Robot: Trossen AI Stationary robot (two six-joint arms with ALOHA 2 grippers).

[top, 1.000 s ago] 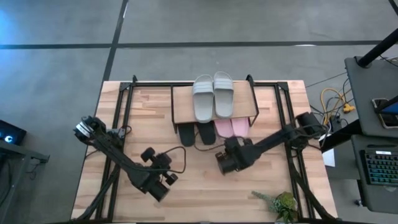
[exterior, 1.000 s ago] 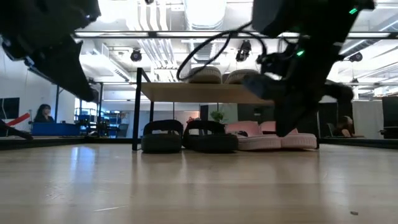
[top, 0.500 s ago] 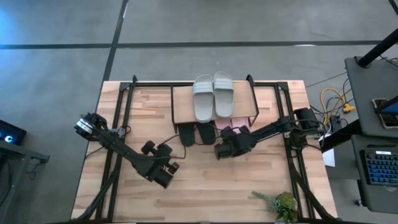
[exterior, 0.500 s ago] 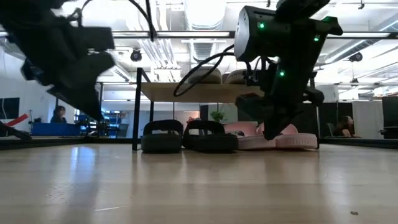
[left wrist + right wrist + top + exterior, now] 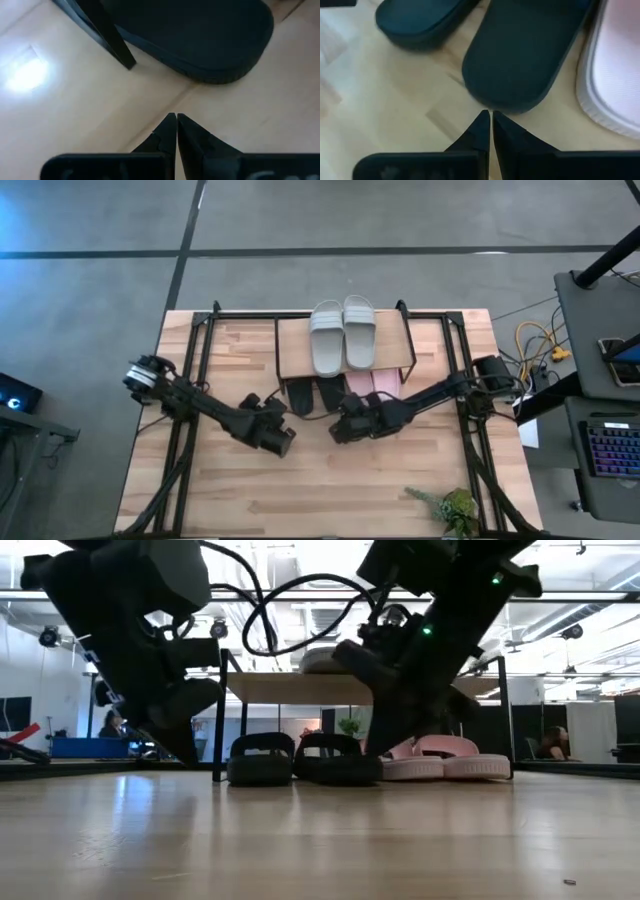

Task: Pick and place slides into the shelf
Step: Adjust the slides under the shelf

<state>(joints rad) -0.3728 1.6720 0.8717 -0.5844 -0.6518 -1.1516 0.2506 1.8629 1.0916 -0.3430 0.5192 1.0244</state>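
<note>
Both grippers, left (image 5: 283, 442) and right (image 5: 340, 430), fingers pressed together empty, reached black slides (image 5: 317, 394) lying toes-inward under shelf (image 5: 295, 345).

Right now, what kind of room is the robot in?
Probably a big office or lab: desks and a seated person beyond the table, ceiling lights overhead, and a keyboard beside it.

One camera looks straight down, one level across the table (image 5: 330, 480), both wrist cameras close over black slides (image 5: 520, 55)
</note>
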